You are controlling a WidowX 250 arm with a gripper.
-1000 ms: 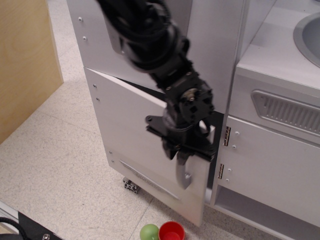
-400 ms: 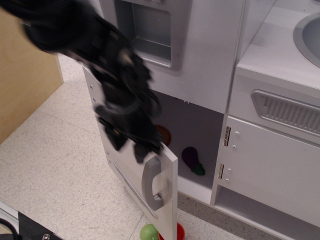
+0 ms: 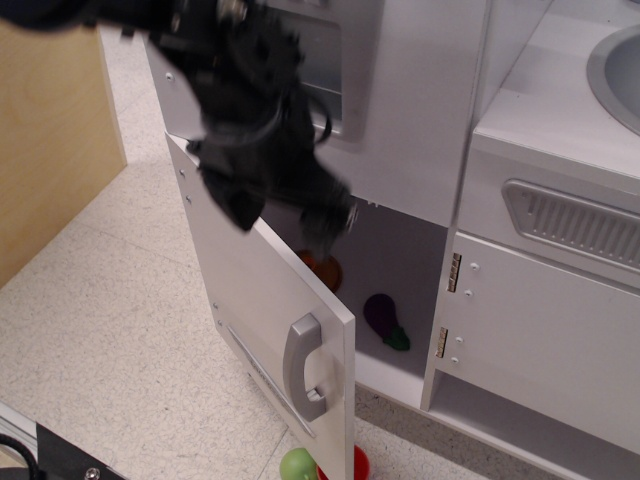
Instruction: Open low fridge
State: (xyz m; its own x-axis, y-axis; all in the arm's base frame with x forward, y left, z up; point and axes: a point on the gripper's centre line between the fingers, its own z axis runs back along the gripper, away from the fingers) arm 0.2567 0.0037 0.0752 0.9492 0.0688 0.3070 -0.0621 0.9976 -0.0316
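Observation:
The low fridge door (image 3: 255,300) is a flat silver-grey panel with a curved grey handle (image 3: 303,365) and a thin vent strip (image 3: 262,378). It stands swung wide open toward me. The white compartment (image 3: 395,260) behind it is exposed, with a purple toy eggplant (image 3: 384,320) and an orange toy (image 3: 324,270) inside. My black gripper (image 3: 280,215) hangs above the door's top edge, clear of the handle and holding nothing. It is blurred, with two finger tips spread apart.
The silver upper panel with a recessed dispenser (image 3: 310,60) is behind my arm. A white cabinet door with brass hinges (image 3: 540,330) is at the right, below a vented panel (image 3: 575,225). A green ball (image 3: 297,466) and red cup (image 3: 360,464) lie on the floor. A wooden board (image 3: 50,130) stands at the left.
The door swung from slightly ajar to wide open. My gripper let go of the handle and rose up and left, above the door's top edge.

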